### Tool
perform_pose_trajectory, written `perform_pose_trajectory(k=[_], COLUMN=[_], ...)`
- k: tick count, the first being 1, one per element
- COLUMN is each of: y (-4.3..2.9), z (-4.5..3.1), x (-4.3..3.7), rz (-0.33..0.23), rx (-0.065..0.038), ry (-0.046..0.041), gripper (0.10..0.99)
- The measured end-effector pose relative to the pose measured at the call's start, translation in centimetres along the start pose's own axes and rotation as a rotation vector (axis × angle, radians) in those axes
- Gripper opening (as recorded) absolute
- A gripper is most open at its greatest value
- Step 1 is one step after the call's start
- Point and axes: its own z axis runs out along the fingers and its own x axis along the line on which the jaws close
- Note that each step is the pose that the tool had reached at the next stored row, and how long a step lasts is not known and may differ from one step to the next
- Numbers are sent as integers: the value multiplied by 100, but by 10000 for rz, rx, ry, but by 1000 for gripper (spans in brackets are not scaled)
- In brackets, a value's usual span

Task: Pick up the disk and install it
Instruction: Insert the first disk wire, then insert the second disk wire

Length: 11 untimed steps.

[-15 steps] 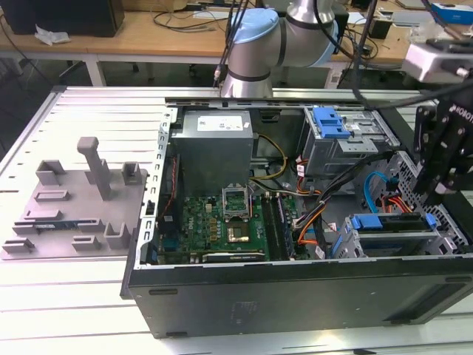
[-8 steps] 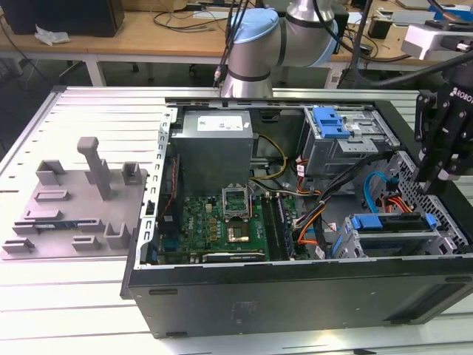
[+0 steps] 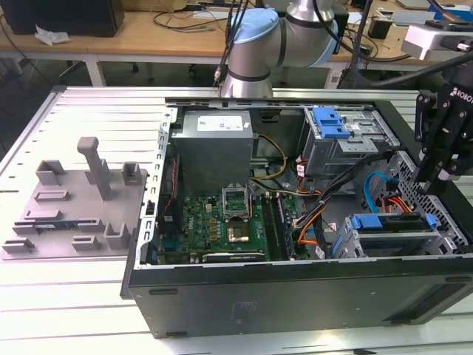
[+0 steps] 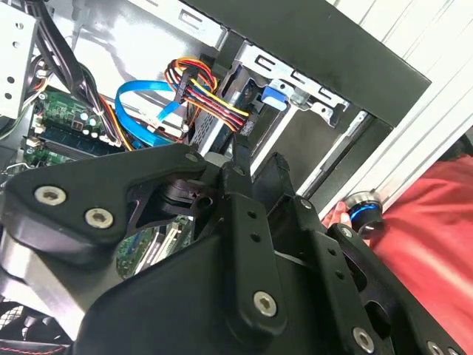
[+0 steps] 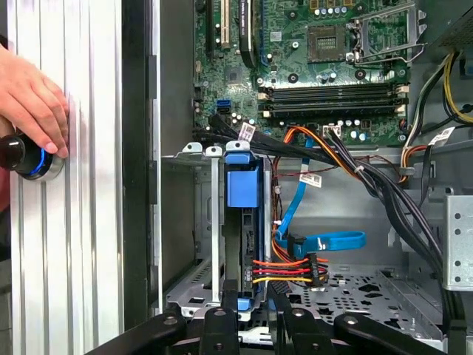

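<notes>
The disk (image 3: 392, 226) sits in the silver drive cage (image 3: 443, 233) at the near right corner of the open computer case, its blue carrier bracket facing up. In the first wrist view the disk (image 5: 242, 188) stands edge-on in a slot of the cage (image 5: 213, 222), with red, yellow and black wires plugged in at its end. My gripper (image 3: 434, 177) hangs above the case's right end, apart from the disk. In the second wrist view the gripper (image 4: 256, 164) is open by a narrow gap with nothing between its fingers.
The case holds a grey power-supply box (image 3: 214, 144), a green motherboard (image 3: 229, 222), a second cage with a blue latch (image 3: 329, 122) and loose cables (image 5: 325, 159). A grey fixture (image 3: 74, 207) lies on the exterior view's left. A person's hand (image 5: 29, 100) rests on a round button (image 5: 33, 163).
</notes>
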Motion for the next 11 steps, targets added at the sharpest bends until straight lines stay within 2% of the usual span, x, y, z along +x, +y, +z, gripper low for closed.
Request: perform_pose_trajectory(k=[11], y=[0], z=[0], x=[0], rz=[-34], rx=[7], ry=[0], gripper=[302])
